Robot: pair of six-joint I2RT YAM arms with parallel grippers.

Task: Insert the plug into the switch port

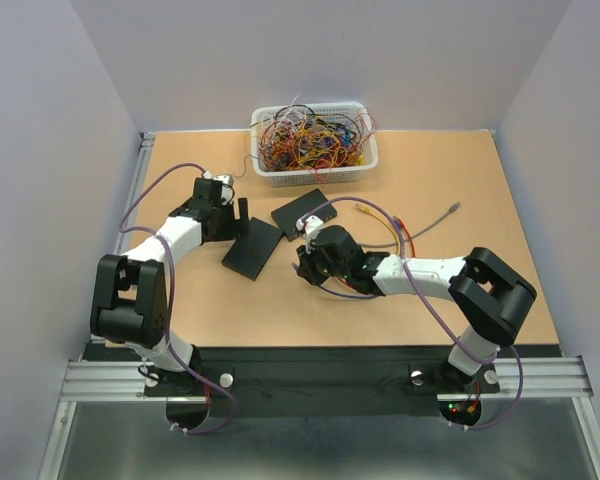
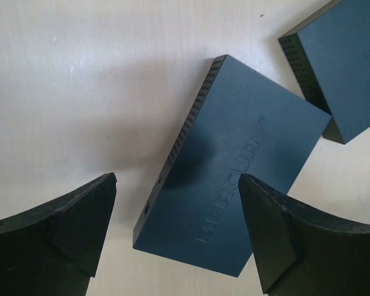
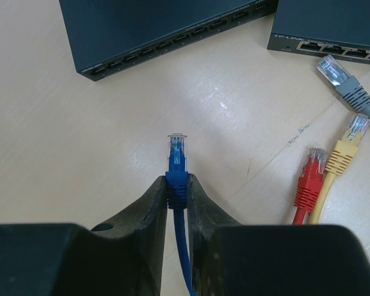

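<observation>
A flat matte-black switch box lies mid-table; a second one lies behind it to the right. In the right wrist view the nearer box shows its row of ports facing my right gripper, which is shut on the boot of a blue plug pointing at them from a short gap away. The second box sits at top right. My left gripper is open above the near box, its fingers either side of the box's end, not touching.
A white basket full of tangled cables stands at the back. Loose grey, yellow and red plugs lie on the table right of the blue plug. The wooden tabletop ends at side rails.
</observation>
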